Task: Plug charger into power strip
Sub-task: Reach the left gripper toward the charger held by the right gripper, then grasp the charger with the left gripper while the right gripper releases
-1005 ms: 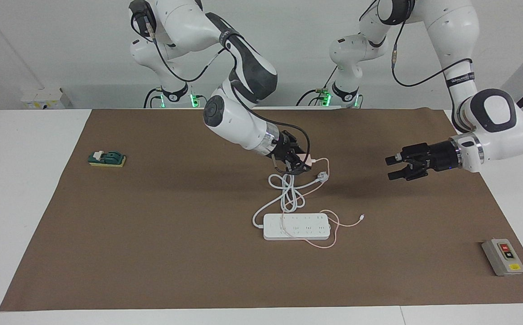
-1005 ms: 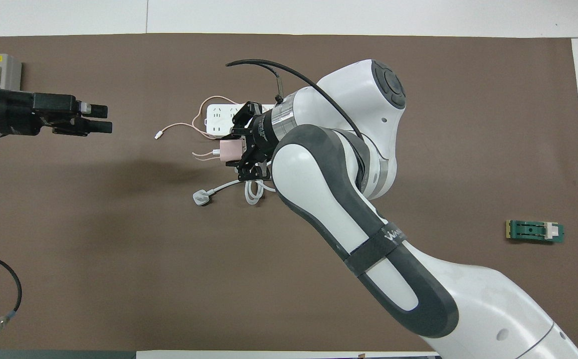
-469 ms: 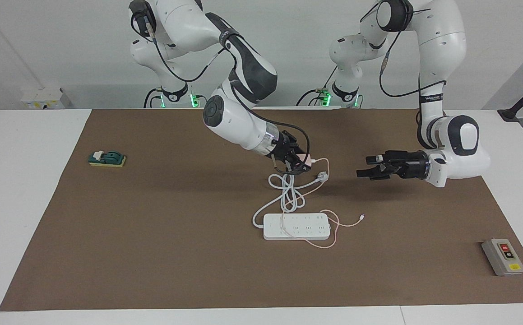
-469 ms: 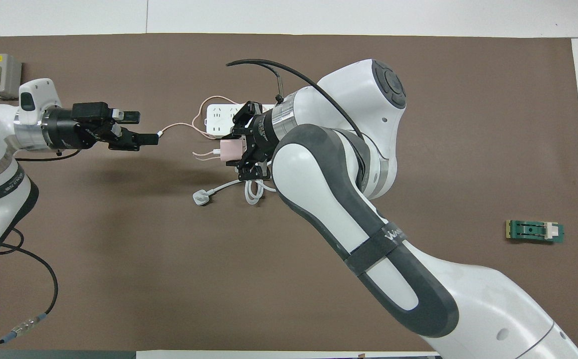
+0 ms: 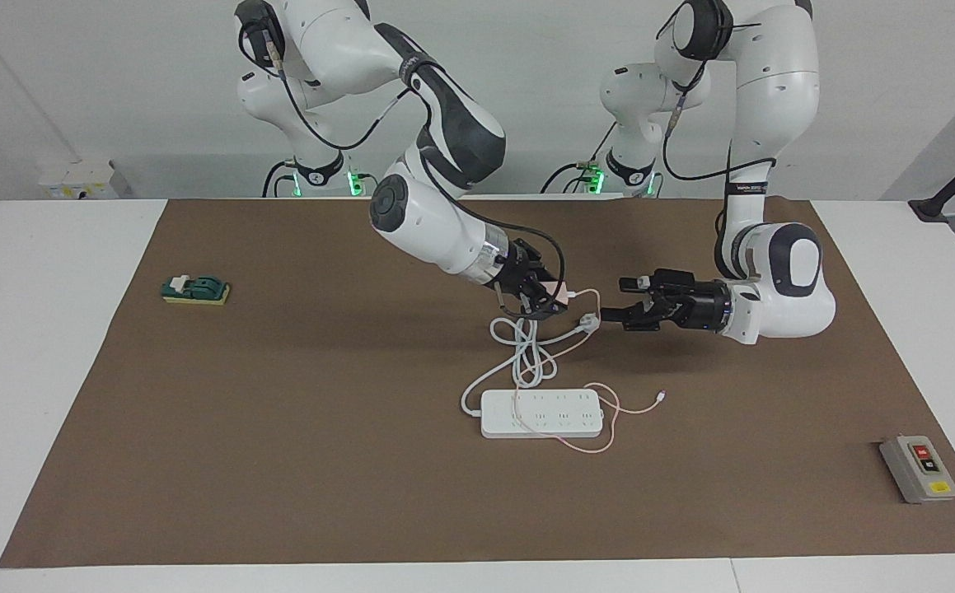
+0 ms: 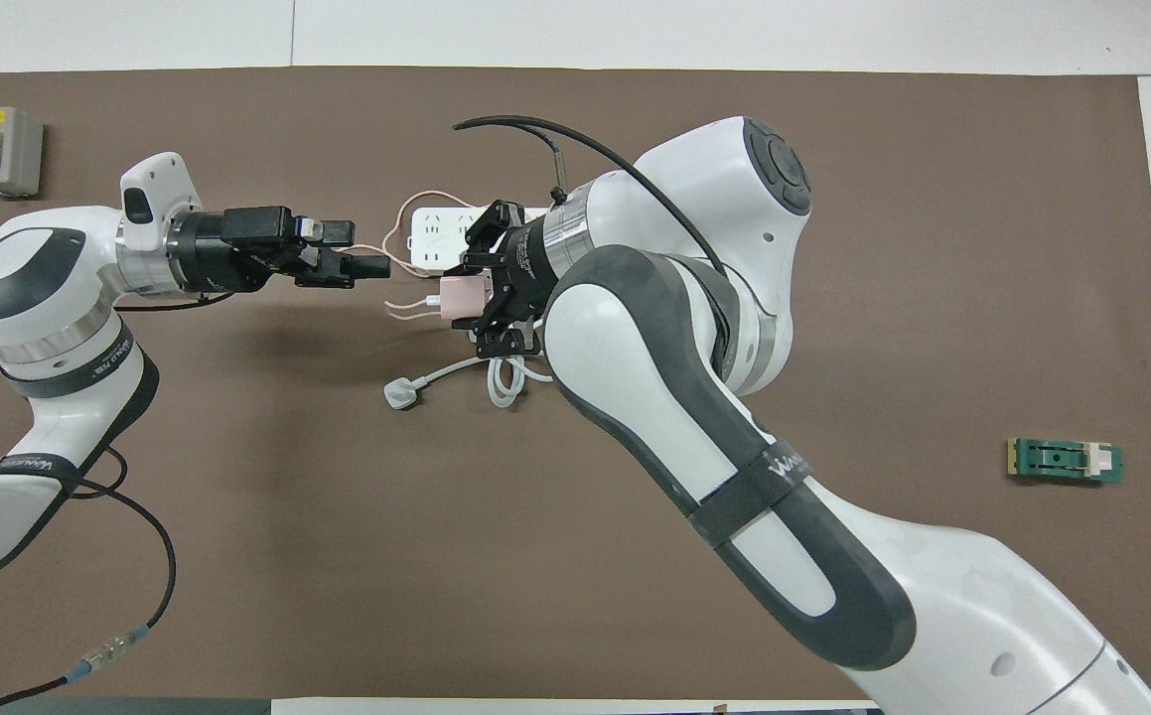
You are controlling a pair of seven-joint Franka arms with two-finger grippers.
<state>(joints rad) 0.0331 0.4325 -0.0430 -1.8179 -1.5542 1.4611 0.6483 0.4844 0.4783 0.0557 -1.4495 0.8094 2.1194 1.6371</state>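
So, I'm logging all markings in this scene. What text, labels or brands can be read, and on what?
"ON" and "OFF": on the buttons of the grey switch box.
Band lettering on the left arm and the right arm: too blurred to read.
Power strip, charger: no readable text.

Even, bright, diffuse light fell from above, and both views were sharp across the frame, with no evident motion blur. Soft, broad shadows lay on the brown mat [image 5: 279, 428] beneath the two arms, darkest in the overhead view at about 9 o'clock from centre, under the left arm [image 6: 49, 298]. The white arm shells [image 6: 714, 179] and the bare surface [image 5: 32, 346] read bright with mild sheen but no harsh glare; straight edges showed little distortion.
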